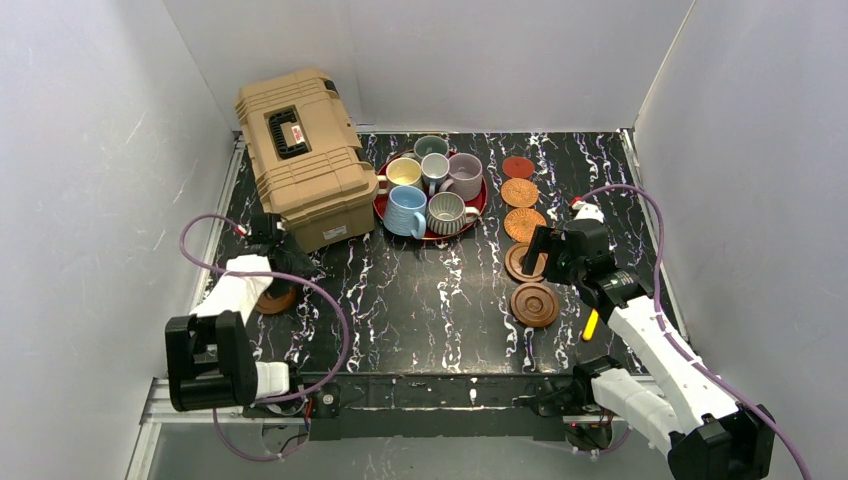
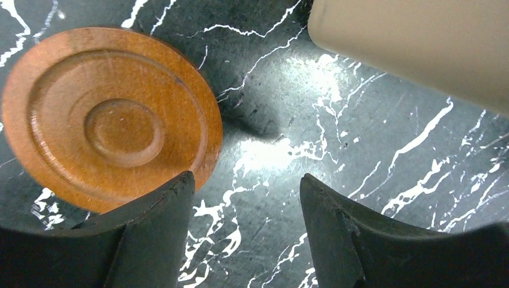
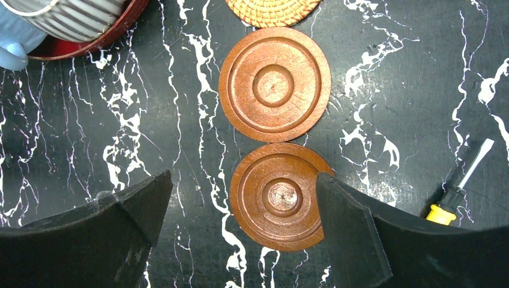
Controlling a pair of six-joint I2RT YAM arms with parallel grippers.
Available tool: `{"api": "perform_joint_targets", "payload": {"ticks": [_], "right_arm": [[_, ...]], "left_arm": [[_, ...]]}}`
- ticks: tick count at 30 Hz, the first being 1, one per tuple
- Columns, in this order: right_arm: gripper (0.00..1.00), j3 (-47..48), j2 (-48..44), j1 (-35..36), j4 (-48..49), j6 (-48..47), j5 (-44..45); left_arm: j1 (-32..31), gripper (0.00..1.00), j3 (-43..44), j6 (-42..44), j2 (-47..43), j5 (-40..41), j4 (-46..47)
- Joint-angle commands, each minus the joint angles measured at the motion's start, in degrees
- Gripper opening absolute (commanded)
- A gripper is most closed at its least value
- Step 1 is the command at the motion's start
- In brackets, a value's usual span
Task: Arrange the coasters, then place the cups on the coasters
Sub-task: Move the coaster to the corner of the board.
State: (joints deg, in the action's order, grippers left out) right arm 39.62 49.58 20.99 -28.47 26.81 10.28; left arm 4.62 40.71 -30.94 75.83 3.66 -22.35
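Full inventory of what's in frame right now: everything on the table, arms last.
Wood coasters: three, dark brown; two at the near end of the right-hand column, one at left by the left arm.
Woven coasters: two, orange; middle of the column.
Flat coaster: one, pinkish-red; far end of the column.
Mugs: six, white, grey, light blue, lilac, cream, grey-green; all on the tray.
Tray: one, red; far centre.
Toolbox: one, tan; far left.
Screwdriver: one, yellow handle; right side, near the right arm.
Table: one, black with white veins.
Left claw: open, empty; beside the left wood coaster.
Right claw: open, empty; over the nearest column coaster.
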Motion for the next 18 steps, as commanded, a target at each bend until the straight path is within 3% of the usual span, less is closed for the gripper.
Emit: {"api": "perform_joint_targets", "payload": {"ticks": [1, 6, 18], "right_arm": [[0.98, 0.6, -0.6, -0.3, 1.1, -0.2, -0.1], [0.99, 0.8, 0.2, -0.3, 1.6, -0.2, -0.8], [0.98, 1.3, -1.9, -0.4, 0.6, -0.6, -0.6]], "left_arm": [[-0.8, 0.63, -0.1, 2.3, -7.9, -1.1, -3.5], [-0.5, 0.70, -0.2, 2.0, -13.2, 6.9, -6.6], [4.0, 0.70, 0.8, 4.2, -2.0, 6.2, -1.3]]}}
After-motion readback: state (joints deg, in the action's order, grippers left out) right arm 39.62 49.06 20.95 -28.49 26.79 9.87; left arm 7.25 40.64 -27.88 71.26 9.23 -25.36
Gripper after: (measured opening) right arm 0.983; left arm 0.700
